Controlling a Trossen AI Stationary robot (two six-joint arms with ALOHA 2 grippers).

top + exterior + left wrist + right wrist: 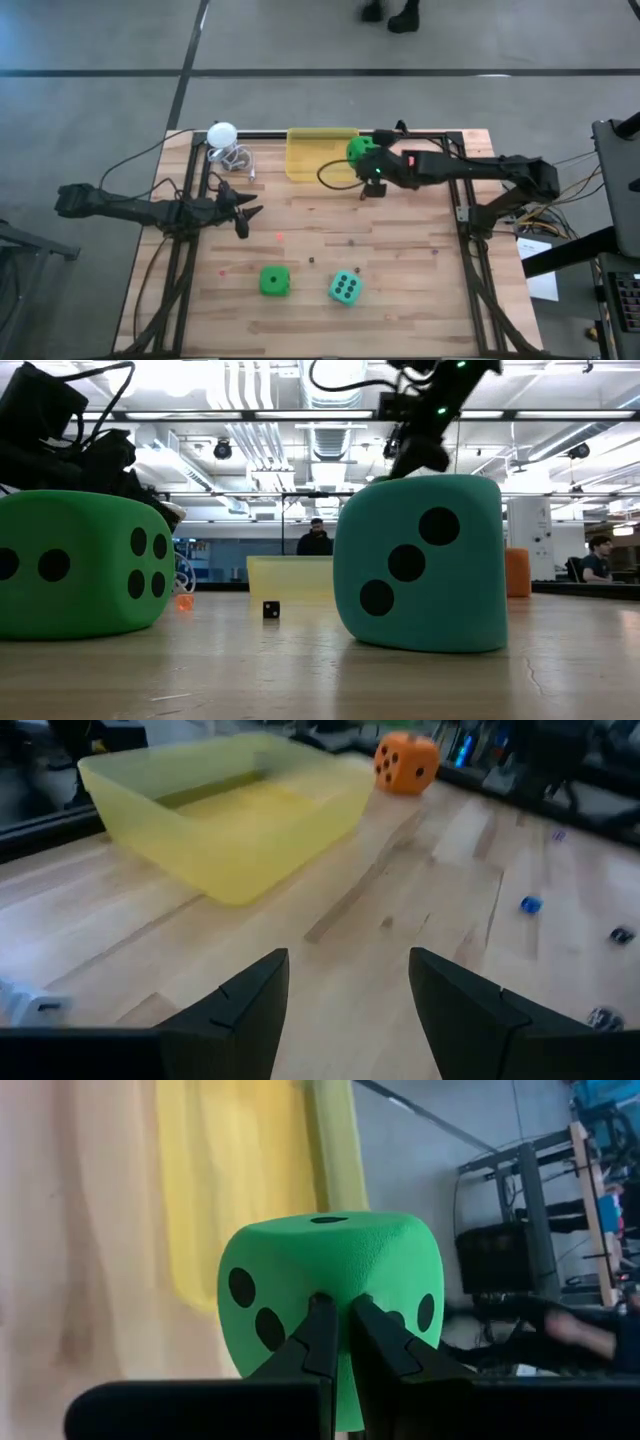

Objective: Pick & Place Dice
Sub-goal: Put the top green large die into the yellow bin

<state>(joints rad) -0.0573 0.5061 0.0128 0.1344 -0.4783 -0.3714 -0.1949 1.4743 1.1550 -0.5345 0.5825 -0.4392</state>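
My right gripper (340, 1302) is shut on a bright green die (358, 150) at the right end of the yellow tray (320, 156). A second green die (275, 281) and a teal die (345, 288) rest flat on the wood near the table's near edge. They loom large in the low view, green (80, 565) and teal (420, 565). The orange die (405, 762) sits on the table beyond the tray; in the high view the right arm covers it. My left gripper (348, 958) waits open, low over the table's left side (248, 212), touching nothing. My right gripper pinches the green die by the edge where two faces meet. The two fingers (318, 1335) stand almost together, and the soft edge is dented in between them. The fingers reach from the table's right side. The die sits by the tray's right end; whether it touches the tray cannot be told.
A white ball (222, 133) on a wire stand sits at the far left corner, beside cables. Small beads and a tiny black die (271, 609) lie scattered mid-table. The black frame rails (470, 255) run along both sides. A person (316, 538) is in the room behind.
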